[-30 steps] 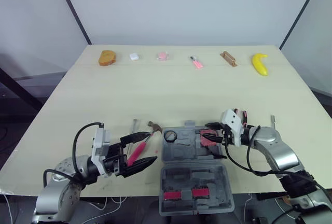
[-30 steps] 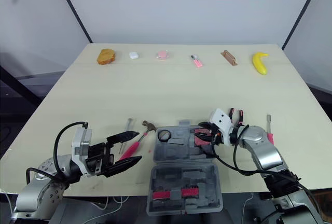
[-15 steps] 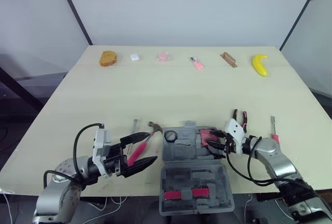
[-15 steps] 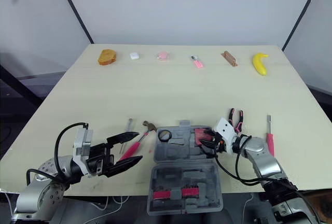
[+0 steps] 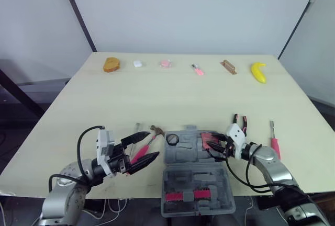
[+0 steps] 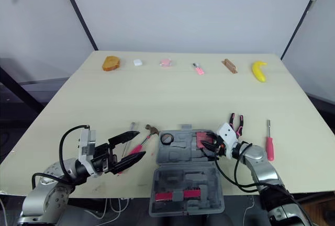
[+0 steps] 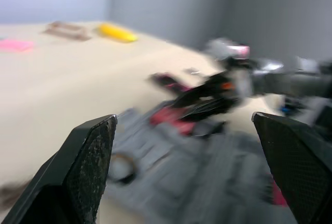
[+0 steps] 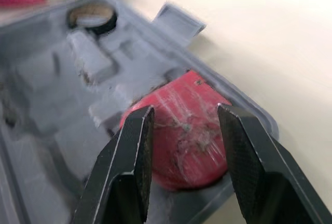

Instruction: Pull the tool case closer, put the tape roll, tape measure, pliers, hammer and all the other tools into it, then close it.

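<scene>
The left gripper (image 5: 154,144) hovers low over the table (image 5: 183,95) near its front edge, claw released with the two fingers spread wide and nothing between them. Just beside it lies the hammer (image 5: 156,130), its pink handle running under the fingers. Right of that sits the tool case (image 5: 186,154), open near the front edge, lid folded out toward the robot. The tape roll (image 5: 172,139) rests in the tray's far left corner and the red tape measure (image 8: 181,146) in its far right corner. The right gripper (image 8: 187,108) hangs over the tape measure, fingers parted astride it, gripping nothing. The pliers (image 5: 242,122) and then a pink-handled screwdriver (image 5: 274,143) lie on the table right of the case.
</scene>
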`<state>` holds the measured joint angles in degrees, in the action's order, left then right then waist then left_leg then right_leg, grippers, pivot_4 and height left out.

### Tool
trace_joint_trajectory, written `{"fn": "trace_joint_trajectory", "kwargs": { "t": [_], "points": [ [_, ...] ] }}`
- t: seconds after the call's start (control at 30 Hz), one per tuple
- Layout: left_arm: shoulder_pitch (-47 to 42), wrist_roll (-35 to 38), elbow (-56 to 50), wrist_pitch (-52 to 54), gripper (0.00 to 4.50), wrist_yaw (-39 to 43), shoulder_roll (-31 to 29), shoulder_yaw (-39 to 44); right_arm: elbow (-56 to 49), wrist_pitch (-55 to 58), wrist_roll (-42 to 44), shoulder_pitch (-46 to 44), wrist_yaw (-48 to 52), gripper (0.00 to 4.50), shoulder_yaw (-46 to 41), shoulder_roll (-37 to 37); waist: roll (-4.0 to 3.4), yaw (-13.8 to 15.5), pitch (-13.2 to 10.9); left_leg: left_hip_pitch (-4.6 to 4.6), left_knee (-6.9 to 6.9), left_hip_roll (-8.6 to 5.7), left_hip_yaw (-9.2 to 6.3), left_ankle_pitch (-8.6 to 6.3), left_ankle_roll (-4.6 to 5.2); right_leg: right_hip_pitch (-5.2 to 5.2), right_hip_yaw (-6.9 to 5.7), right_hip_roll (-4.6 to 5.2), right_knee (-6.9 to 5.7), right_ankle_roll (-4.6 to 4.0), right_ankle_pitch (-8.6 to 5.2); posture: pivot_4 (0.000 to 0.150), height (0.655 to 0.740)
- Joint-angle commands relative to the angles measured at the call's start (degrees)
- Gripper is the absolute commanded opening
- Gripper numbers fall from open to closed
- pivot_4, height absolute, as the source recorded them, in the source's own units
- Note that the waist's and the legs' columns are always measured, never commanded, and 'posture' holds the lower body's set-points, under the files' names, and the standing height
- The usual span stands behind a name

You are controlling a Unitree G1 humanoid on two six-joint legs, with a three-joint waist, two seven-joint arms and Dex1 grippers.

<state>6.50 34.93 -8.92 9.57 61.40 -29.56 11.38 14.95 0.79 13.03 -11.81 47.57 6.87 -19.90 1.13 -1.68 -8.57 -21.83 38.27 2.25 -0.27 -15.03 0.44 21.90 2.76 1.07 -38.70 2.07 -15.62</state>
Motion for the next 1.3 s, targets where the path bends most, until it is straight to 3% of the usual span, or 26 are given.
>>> {"fn": "trace_joint_trajectory", "kwargs": {
  "t": [0.03, 0.27, 0.37, 0.47, 0.5, 0.7, 0.9, 1.07, 1.3],
  "points": [
    [0.5, -0.6, 0.2, 0.4, 4.50, -5.7, 0.9, 2.8, -7.4, -0.9, 5.3, 1.7, 2.4, 2.02, -4.7, -1.6, -0.12, 0.0, -0.1, -0.12, -0.01, 0.01, -0.01, 0.00, 0.00, 0.14, 0.00, -0.01, -0.03, 0.00, 0.00, 0.150, 0.7400],
    [7.2, 0.2, 3.6, 1.8, 4.50, -6.1, -1.2, 7.7, -16.4, 4.6, 11.0, 12.4, 6.6, 2.02, -10.7, -9.3, -0.16, -0.3, -0.2, -0.15, -0.22, 0.01, -0.02, 0.00, 0.00, 0.27, -0.03, -0.05, -0.02, -0.04, -0.03, 0.150, 0.7400],
    [10.6, 0.9, 6.1, 1.3, 4.50, -4.2, -2.5, 11.1, -18.1, 3.3, 12.3, 20.4, 8.0, 2.83, -15.9, -13.1, -0.14, 0.0, -0.3, -0.17, -0.26, 0.01, 0.00, 0.00, 0.00, 0.30, -0.04, -0.01, 0.05, -0.14, -0.11, 0.150, 0.7400],
    [14.5, 0.1, 9.7, -0.4, 4.50, -2.1, -3.6, 14.2, -18.7, 1.7, 14.8, 29.7, 10.6, 4.18, -23.4, -15.8, -0.18, 0.2, -0.4, -0.20, -0.26, 0.03, 0.06, 0.00, 0.00, 0.31, 0.00, 0.04, 0.15, -0.09, -0.27, 0.150, 0.7400],
    [15.4, -0.2, 10.8, -0.8, 4.50, -1.6, -3.8, 14.9, -18.8, 1.6, 15.7, 31.9, 11.0, 4.42, -25.4, -16.2, -0.15, 0.3, -0.4, -0.17, -0.27, 0.01, 0.09, -0.01, 0.00, 0.30, 0.04, 0.05, 0.17, 0.08, -0.38, 0.150, 0.7400],
    [16.9, -1.6, 15.2, -2.9, 4.50, 0.0, -4.5, 16.0, -17.7, 0.3, 17.0, 39.9, 12.9, 4.42, -33.2, -17.2, 0.03, 0.4, -0.5, -0.13, -0.35, 0.12, 0.28, -0.02, -0.01, 0.36, 0.26, 0.42, 0.28, 0.12, -0.40, 0.150, 0.7400],
    [12.1, -1.8, 17.7, -2.7, 4.50, 0.7, -4.4, 14.5, -19.2, 2.5, 18.7, 40.1, 12.0, 4.42, -34.9, -16.1, 0.02, 0.9, -0.5, -0.20, -0.52, 0.07, 0.32, -0.02, -0.01, 0.48, 0.28, 0.59, 0.46, 0.13, -0.40, 0.150, 0.7400],
    [8.7, 0.6, 10.9, -1.1, 4.50, 5.1, -5.3, 11.5, -28.8, 6.4, 13.4, 35.5, 1.0, 4.42, -28.4, -12.8, 0.09, 0.8, -0.5, -0.39, -0.55, 0.03, 0.36, -0.01, -0.01, 0.59, 0.12, 0.57, 0.47, -0.09, -0.24, 0.150, 0.7400],
    [5.6, 4.7, -2.8, 2.6, 4.50, 11.7, -9.1, 6.7, -39.5, 26.4, 1.1, 24.0, -23.0, 4.42, -14.4, -5.1, -0.09, 1.0, -0.4, -0.79, -0.54, -0.01, 0.17, 0.02, -0.04, 0.92, -0.06, 0.53, 0.45, -0.18, -0.13, 0.150, 0.7400]
  ]
}}
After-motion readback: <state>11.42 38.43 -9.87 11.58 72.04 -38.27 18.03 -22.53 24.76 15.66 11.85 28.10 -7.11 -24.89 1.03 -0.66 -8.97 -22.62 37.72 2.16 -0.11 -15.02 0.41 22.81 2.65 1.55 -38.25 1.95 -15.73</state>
